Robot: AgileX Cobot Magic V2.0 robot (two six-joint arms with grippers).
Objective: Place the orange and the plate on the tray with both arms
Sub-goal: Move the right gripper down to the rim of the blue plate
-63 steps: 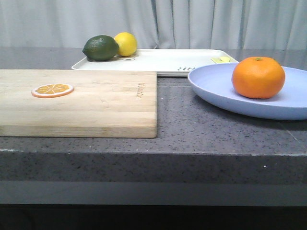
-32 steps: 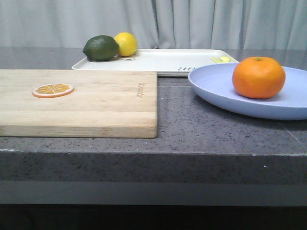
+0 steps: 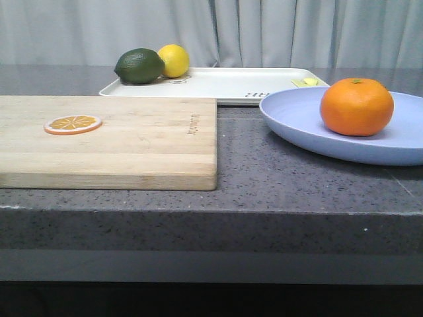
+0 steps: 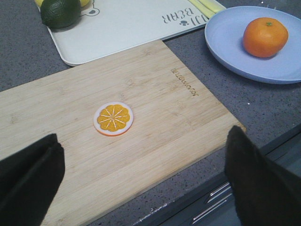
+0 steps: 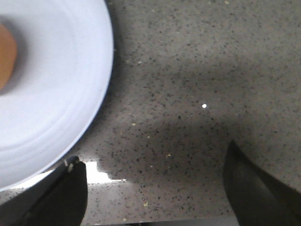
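The orange (image 3: 356,106) sits on the lavender-blue plate (image 3: 297,115) at the right of the counter; both also show in the left wrist view, the orange (image 4: 265,36) on the plate (image 4: 225,42). The white tray (image 3: 225,82) lies behind them, also seen in the left wrist view (image 4: 127,23). My left gripper (image 4: 146,176) is open and empty above the front edge of the wooden board. My right gripper (image 5: 153,181) is open and empty over bare counter beside the plate's rim (image 5: 101,94); a sliver of the orange (image 5: 5,56) shows there. Neither gripper shows in the front view.
A wooden cutting board (image 3: 132,139) with a thin orange slice (image 3: 73,123) lies at the left. A dark green avocado (image 3: 139,66) and a yellow lemon (image 3: 174,60) sit on the tray's far left corner. A small yellow item (image 3: 305,82) lies at the tray's right end.
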